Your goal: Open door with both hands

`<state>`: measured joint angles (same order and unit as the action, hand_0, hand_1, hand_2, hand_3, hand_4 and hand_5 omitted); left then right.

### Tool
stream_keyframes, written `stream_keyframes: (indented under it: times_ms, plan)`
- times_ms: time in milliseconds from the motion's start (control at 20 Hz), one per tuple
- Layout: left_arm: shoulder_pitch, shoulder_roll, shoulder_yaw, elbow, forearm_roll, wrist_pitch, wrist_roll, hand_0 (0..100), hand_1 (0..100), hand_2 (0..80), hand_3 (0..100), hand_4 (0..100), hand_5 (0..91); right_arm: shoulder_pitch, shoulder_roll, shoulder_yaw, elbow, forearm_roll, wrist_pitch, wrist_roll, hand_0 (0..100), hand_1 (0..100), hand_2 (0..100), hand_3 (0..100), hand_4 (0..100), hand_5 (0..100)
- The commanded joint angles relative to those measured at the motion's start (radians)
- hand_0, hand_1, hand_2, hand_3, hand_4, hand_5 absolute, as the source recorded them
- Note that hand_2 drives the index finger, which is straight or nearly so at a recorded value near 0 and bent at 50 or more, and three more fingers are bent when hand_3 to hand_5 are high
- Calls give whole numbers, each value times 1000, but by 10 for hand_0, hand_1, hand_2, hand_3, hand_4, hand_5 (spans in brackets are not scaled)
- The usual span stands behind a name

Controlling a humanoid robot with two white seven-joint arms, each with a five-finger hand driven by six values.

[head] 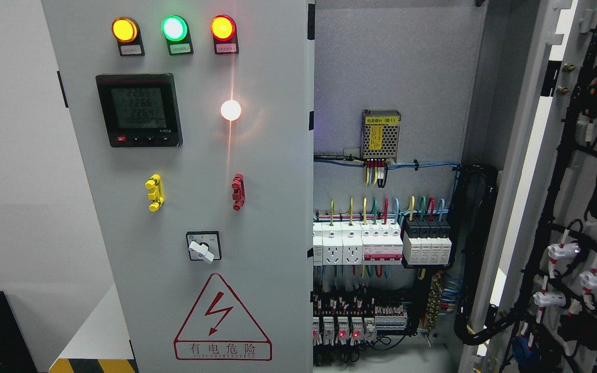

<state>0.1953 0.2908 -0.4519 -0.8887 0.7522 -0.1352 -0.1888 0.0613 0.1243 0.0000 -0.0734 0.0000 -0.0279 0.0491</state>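
While neither of our hands shows in the head view, we cannot tell whether their fingers are spread or curled. We face a grey electrical cabinet whose left door (184, 207) stands shut, and whose right door (583, 207) is swung wide open at the picture's right, its inner face strung with black cable looms (552, 217). On the shut door we see amber (124, 29), green (174, 28) and red indicator lamps (223, 27), a digital power meter (138, 110), a lit white lamp (230, 110), a yellow handle (154, 192), a red handle (238, 191), a rotary selector switch (203, 247) and a triangular shock-warning sign (222, 318). Between the two doors the cabinet interior (397, 67) lies exposed: a perforated power supply (380, 134), a row of circuit breakers (381, 243) and terminal blocks (360, 324) below them.
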Motion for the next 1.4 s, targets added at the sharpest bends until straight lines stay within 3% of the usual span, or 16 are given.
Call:
stream_keyframes:
  times_ms: [0,200,301,451,601,701,902,1353]
  plan:
    - [-45,-160,28,663,-112,0,-9,0,0,0,0,0,0,0,0,-5,0,17,0,0,190,0,0,0,0,0]
    - [-50,-182,90,776,-276,2,-9,0,0,0,0,0,0,0,0,-5,0,18,0,0,190,0,0,0,0,0]
    - [-51,-188,155,803,-393,2,-9,0,0,0,0,0,0,0,0,-5,0,17,0,0,190,0,0,0,0,0]
    - [-59,-208,335,852,-593,5,-8,0,0,0,0,0,0,0,0,-5,0,18,0,0,191,0,0,0,0,0]
    - [-62,-223,404,864,-747,2,5,0,0,0,0,0,0,0,0,-5,0,18,0,0,191,0,0,0,0,0]
    - [-80,-242,427,866,-775,2,17,0,0,0,0,0,0,0,0,-5,0,17,0,0,191,0,0,0,0,0]
    - [-100,-278,460,878,-778,2,169,0,0,0,0,0,0,0,0,-5,0,17,0,0,191,0,0,0,0,0]
    - [-134,-331,521,907,-778,2,209,0,0,0,0,0,0,0,0,-5,0,18,0,0,191,0,0,0,0,0]
